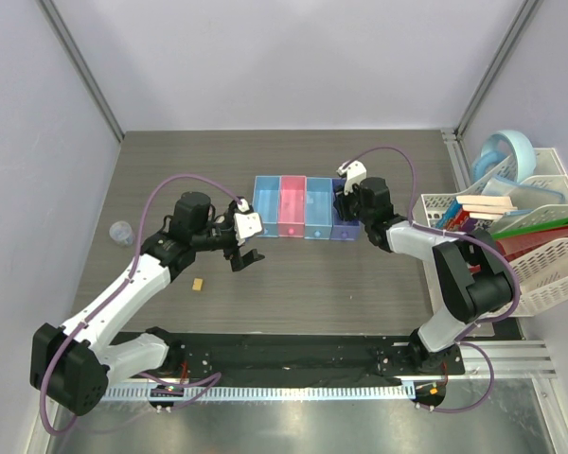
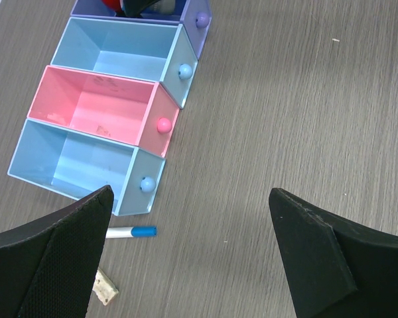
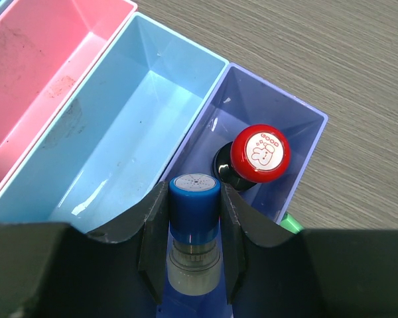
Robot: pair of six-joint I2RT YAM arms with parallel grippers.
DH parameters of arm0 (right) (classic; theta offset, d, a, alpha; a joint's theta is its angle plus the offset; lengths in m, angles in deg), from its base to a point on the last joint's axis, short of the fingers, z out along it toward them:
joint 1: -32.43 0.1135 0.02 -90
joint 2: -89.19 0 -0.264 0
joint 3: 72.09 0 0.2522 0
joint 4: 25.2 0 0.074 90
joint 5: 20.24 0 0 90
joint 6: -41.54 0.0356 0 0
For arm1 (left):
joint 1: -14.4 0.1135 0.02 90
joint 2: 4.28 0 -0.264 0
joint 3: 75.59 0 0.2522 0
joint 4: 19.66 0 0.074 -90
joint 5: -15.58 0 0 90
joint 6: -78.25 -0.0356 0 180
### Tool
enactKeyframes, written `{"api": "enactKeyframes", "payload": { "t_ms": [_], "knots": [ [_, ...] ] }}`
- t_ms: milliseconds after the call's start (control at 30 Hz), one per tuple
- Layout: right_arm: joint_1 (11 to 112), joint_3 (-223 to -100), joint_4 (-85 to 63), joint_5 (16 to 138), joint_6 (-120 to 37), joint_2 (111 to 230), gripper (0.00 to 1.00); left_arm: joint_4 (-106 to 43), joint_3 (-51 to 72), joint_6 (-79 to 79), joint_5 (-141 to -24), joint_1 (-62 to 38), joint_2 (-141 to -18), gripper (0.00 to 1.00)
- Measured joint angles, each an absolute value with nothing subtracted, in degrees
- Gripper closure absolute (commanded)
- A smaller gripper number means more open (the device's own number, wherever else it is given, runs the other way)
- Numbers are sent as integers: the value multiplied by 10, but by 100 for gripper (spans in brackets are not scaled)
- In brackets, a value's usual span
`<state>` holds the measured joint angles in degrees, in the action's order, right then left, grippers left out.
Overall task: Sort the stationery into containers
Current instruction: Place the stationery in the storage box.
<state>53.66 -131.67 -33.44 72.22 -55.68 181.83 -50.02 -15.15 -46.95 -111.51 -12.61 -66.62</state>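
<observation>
**Q:** Where the right arm meets the row of four joined bins (image 1: 306,206), what do the right fingers (image 3: 154,238) hold?

**A:** They are clamped on a blue-capped cylinder (image 3: 194,199), one finger on each side, with its cap turned toward the wrist camera. The cylinder hangs over the darker blue bin (image 3: 285,116) at the right end of the row. A red-capped black bottle (image 3: 259,154) sits inside that bin, just beside the cylinder. A green tip (image 3: 289,222) shows just outside the bin's wall.

**Q:** And the left fingers (image 2: 53,265)?

**A:** They are spread wide and grip nothing. They hover above the desk (image 2: 285,99), off the knobbed end of the first light blue bin (image 2: 73,159). A thin white pen with a blue cap (image 2: 131,232) lies flat on the desk just beside that bin's knobbed end, partly hidden behind one finger. A small pale piece (image 2: 105,286) lies near the pen, and what it is cannot be told.

**Q:** Where does the other stationery lie?

**A:** In the top view, the tan block (image 1: 200,283) rests on the desk near the left arm, apart from the bins. The clear round roll (image 1: 121,232) stands at the desk's left edge, well apart from everything else. From left to right the row runs light blue, pink bin (image 2: 93,106), light blue, darker blue. A white rack (image 1: 549,274) holding books stands at the right edge.
</observation>
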Motion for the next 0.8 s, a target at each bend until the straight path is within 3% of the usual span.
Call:
{"api": "enactKeyframes", "payload": {
  "t_ms": [500,800],
  "knots": [
    [536,-1317,-332,724,-556,1818,70,-500,-152,-469,-1115,-126,-666,0],
    [536,-1317,-332,725,-556,1818,63,-500,-152,-469,-1115,-126,-666,0]
  ]
}}
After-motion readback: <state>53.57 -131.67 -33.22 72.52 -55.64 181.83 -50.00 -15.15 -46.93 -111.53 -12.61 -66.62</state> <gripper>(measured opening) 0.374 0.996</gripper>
